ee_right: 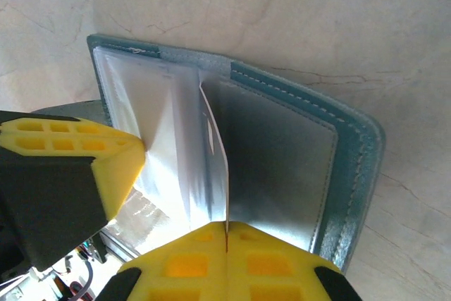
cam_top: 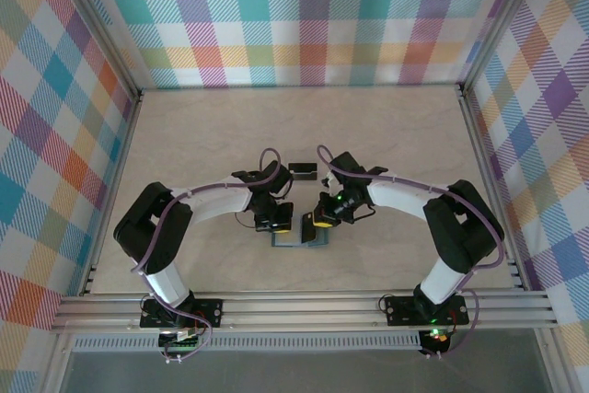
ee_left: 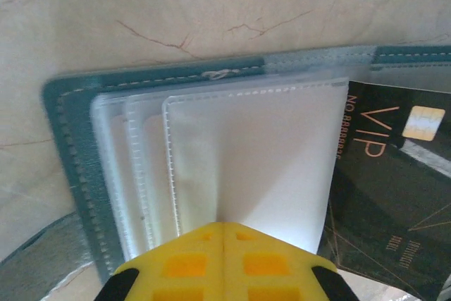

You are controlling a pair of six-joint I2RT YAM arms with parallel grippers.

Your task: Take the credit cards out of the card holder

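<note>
The teal card holder (ee_left: 67, 174) (ee_right: 352, 174) (cam_top: 287, 240) lies open on the table between both arms. Several clear sleeves (ee_left: 246, 153) fan out over its left panel. My left gripper (ee_left: 224, 225) (ee_right: 143, 150) (cam_top: 277, 222) is shut, its yellow tip pinching the edge of the nearest sleeve, which creases at the tip. A black credit card (ee_left: 384, 174) marked VIP stands beside the sleeves. In the right wrist view it shows edge-on (ee_right: 215, 153) over the holder's middle, with my right gripper (ee_right: 227, 228) (cam_top: 321, 221) shut on its near edge. The silvery right panel (ee_right: 282, 160) lies flat.
A small dark card (cam_top: 302, 169) lies flat on the pale table (cam_top: 396, 126) just beyond the two grippers. Checked walls and an aluminium frame (cam_top: 304, 308) enclose the table on all sides.
</note>
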